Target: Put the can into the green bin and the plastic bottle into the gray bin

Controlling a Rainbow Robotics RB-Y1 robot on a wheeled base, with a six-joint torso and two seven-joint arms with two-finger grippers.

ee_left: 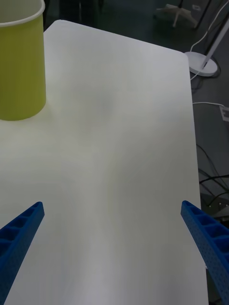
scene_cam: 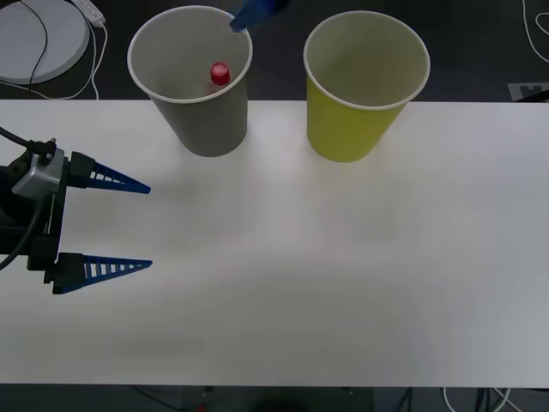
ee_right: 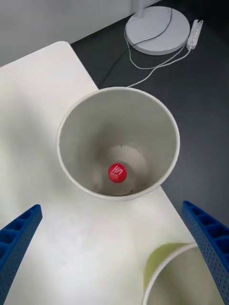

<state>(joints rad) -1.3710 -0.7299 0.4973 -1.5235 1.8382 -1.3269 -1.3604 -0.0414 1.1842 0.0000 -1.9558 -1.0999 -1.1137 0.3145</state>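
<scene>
Right gripper (ee_right: 114,252) hangs above the far rim of the gray bin (scene_cam: 206,129), blue fingers (ee_right: 19,238) spread wide and holding nothing; a bit of one fingertip shows in the front view at the bin's far edge. Inside that bin, at the bottom, the plastic bottle (scene_cam: 220,77) stands upright, red cap up, while the green bin (scene_cam: 352,129) sits just to the right of the gray one on the far part of the white table (scene_cam: 300,275). Left gripper (scene_cam: 137,227) hangs well above the table's left side, near the edge, jaws also wide apart and empty, well apart from both bins.
</scene>
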